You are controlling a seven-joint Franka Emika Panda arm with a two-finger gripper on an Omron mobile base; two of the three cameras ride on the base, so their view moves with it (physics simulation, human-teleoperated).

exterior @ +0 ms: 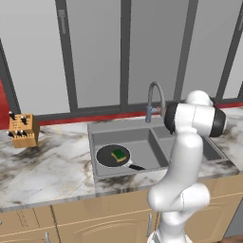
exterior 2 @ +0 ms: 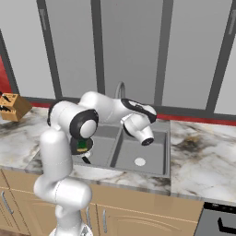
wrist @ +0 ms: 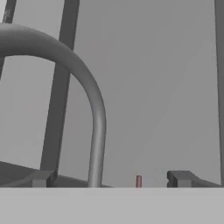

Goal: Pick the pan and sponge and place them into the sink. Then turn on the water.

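The pan (exterior: 113,156) lies in the left basin of the sink (exterior: 118,127), its short handle pointing to the front right. On the pan rests the green sponge (exterior: 118,154). In the right base view the arm half hides the pan (exterior 2: 85,144) and sponge (exterior 2: 82,148). The arm's wrist (exterior 2: 138,123) hangs over the sink (exterior 2: 152,154) near the divider, close in front of the faucet (exterior 2: 120,90). In the hand view my gripper (wrist: 111,179) is open and holds nothing, its fingertips (wrist: 41,178) wide apart, and the faucet's curved pipe (wrist: 94,100) stands just ahead. No water is in view at the spout (exterior: 148,114).
A wooden knife block (exterior: 23,130) stands on the marble counter (exterior: 47,166) at the far left. Tall grey window panels run behind the sink. My own arm (exterior: 190,142) covers the right basin in the left base view. A dark appliance (exterior 2: 221,221) sits at the lower right.
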